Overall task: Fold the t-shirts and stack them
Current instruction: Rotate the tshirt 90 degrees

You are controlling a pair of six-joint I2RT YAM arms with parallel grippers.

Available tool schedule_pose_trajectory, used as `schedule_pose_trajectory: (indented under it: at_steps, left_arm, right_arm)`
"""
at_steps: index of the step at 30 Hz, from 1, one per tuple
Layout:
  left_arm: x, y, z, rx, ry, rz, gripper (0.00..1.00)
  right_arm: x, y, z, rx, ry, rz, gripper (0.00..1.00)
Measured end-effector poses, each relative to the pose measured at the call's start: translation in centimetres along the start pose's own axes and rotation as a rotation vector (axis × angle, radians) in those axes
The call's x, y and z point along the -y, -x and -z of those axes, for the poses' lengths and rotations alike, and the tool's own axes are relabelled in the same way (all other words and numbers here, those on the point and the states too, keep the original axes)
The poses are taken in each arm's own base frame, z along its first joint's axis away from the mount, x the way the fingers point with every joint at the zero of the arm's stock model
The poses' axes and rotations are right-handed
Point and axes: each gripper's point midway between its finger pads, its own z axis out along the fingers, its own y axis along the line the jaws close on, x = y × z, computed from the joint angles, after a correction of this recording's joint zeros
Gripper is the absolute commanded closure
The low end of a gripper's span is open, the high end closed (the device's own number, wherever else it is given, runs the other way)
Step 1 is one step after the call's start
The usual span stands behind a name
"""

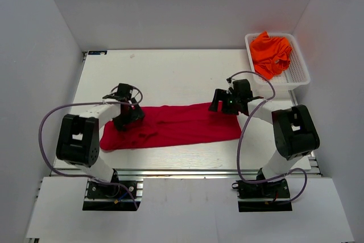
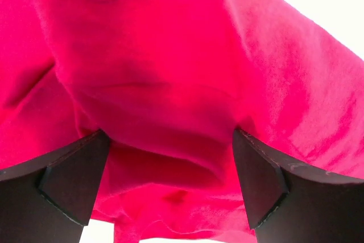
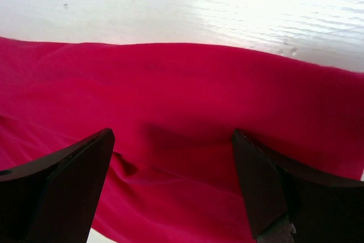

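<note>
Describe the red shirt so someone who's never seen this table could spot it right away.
Find the white table; near its front edge, one cloth lies spread in a long flat band. That is the crimson t-shirt, the only red one: the orange t-shirts sit bunched in the white mesh basket at the far right corner.

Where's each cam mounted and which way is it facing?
Top external: above and behind, looking down on table, left arm, right arm, red t-shirt, basket.
Left wrist: on left arm, down at red cloth; open fingers show.
Right wrist: on right arm, facing shirt edge and table; open fingers show.
Shared: red t-shirt, all three.
</note>
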Motion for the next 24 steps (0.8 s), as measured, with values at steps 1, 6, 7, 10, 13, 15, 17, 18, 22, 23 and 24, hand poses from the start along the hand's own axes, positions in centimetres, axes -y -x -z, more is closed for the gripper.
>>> schedule_pose_trajectory:
  at_steps: [1, 6, 7, 10, 13, 15, 17, 18, 22, 23, 24]
  left_arm:
    - [0.3, 0.5, -0.3, -0.004, 0.001, 0.002, 0.01]
    - [4.9, 7.3, -3.0, 0.03, -0.015, -0.038, 0.0]
    - [6.6, 9.4, -3.8, 0.056, -0.037, -0.051, 0.0]
    - [13.0, 16.3, -6.2, 0.15, -0.163, -0.1, 0.0]
    - [21.1, 22.9, -8.3, 0.275, -0.384, -0.15, 0.0]
    - [26.7, 25.4, -9.1, 0.346, -0.6, -0.204, 0.0]
    - [30.9, 25.8, -9.2, 0.384, -0.809, -0.22, 0.0]
    - [32.5, 25.5, -9.1, 0.391, -0.904, -0.219, 0.0]
    - [36.6, 24.1, -8.1, 0.41, -1.15, -0.205, 0.0]
    - [37.1, 23.8, -7.8, 0.413, -1.183, -0.201, 0.0]
    - [37.5, 23.5, -7.5, 0.415, -1.207, -0.201, 0.0]
  right_arm:
    - [0.0, 0.2, 0.0, 0.008, -0.002, 0.001, 0.1]
    - [-0.3, -1.1, 0.4, 0.028, 0.022, 0.029, 0.1]
    - [-0.7, -1.8, 0.6, 0.023, 0.036, 0.043, 0.1]
    - [-3.0, -4.6, 1.2, -0.026, 0.127, 0.11, 0.1]
    - [-6.9, -8.1, 1.3, -0.117, 0.247, 0.268, 0.15]
    - [-10.3, -10.8, 0.9, -0.197, 0.332, 0.412, 0.39]
    - [-13.2, -13.7, 0.6, -0.285, 0.419, 0.538, 0.39]
    - [-14.7, -14.7, 0.5, -0.322, 0.464, 0.582, 0.4]
    - [-18.9, -17.0, -0.1, -0.393, 0.617, 0.731, 0.31]
    - [-19.4, -17.3, -0.1, -0.399, 0.64, 0.751, 0.16]
    - [-19.9, -17.5, 0.0, -0.405, 0.66, 0.76, 0.1]
